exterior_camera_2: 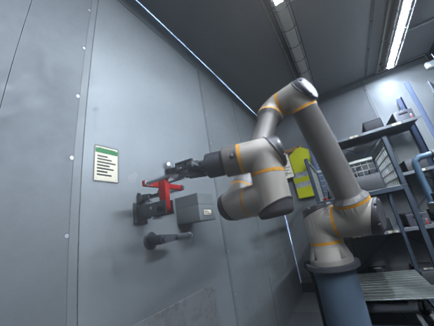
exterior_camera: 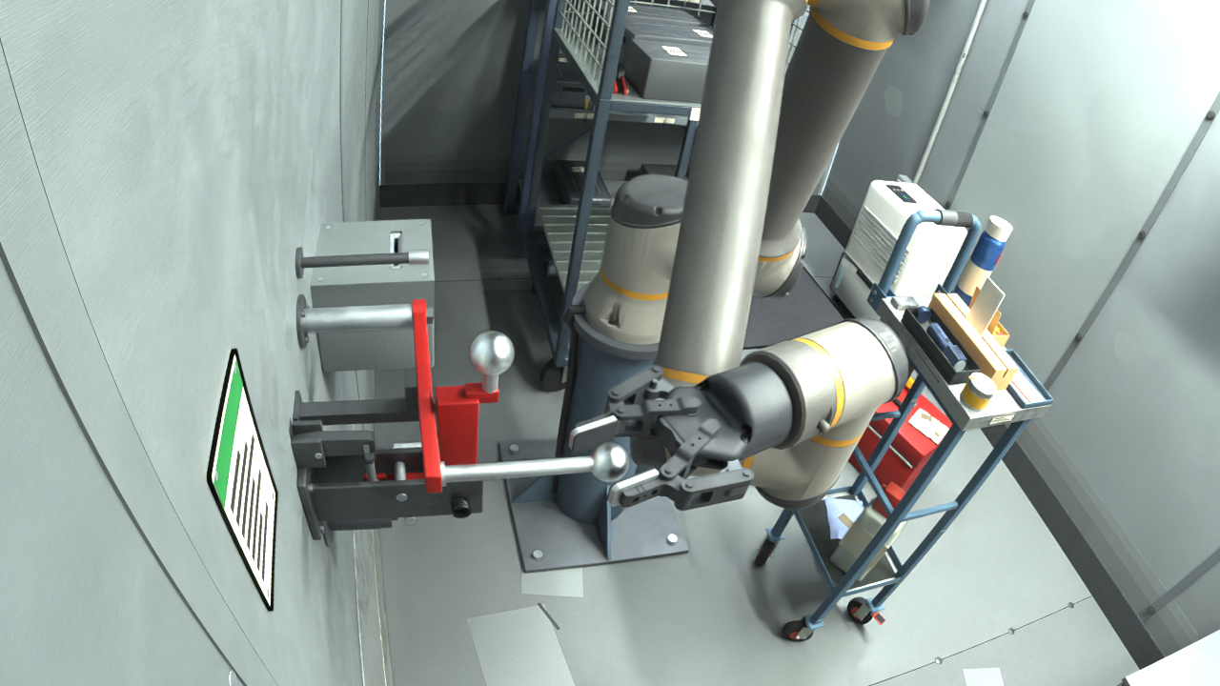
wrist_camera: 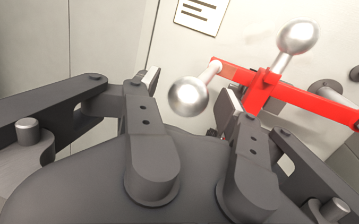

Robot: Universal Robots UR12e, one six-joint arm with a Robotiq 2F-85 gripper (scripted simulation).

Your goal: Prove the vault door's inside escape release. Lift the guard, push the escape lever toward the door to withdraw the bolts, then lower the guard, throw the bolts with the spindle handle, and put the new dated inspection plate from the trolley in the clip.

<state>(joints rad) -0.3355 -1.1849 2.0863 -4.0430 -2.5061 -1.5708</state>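
Observation:
The red guard [exterior_camera: 424,394] [wrist_camera: 286,91] is a bar on the vault door's mechanism, with a steel rod that ends in a ball knob [exterior_camera: 611,462] [wrist_camera: 188,96] [exterior_camera_2: 168,164]. My gripper [exterior_camera: 607,456] [wrist_camera: 189,87] [exterior_camera_2: 172,169] is open and holds nothing. Its fingertips stand on either side of that ball knob. A second ball knob [exterior_camera: 492,351] [wrist_camera: 297,35] rises from the red block beside the guard. The spindle handle [exterior_camera_2: 168,238] [exterior_camera: 358,258] sticks out of the door below a grey box [exterior_camera_2: 195,208]. The trolley [exterior_camera: 964,367] stands behind my arm.
The vault door [exterior_camera: 153,256] is just beyond the guard and carries a green-topped notice [exterior_camera: 243,478] [exterior_camera_2: 106,163]. My arm's pedestal [exterior_camera: 589,478] stands on the floor well away from the gripper. Shelving [exterior_camera: 597,102] lines the far wall.

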